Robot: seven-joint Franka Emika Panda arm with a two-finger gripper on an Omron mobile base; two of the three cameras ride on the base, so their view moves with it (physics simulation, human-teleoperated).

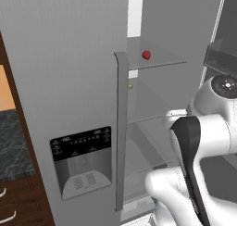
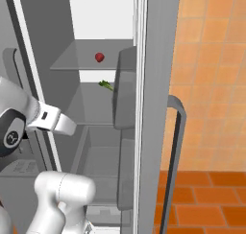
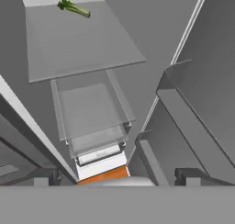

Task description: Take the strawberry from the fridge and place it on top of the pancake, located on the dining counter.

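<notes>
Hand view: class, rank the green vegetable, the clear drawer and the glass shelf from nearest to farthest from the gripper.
1. The glass shelf, just ahead of the gripper.
2. The clear drawer, below the shelf.
3. The green vegetable, at the shelf's far back edge.

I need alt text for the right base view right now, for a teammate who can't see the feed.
A tiny bright red strawberry sits on the upper glass shelf inside the open tall grey fridge, with a small green leafy vegetable on the shelf below. The white robot arm rises at lower left; orange tiled wall shows at right.
</notes>
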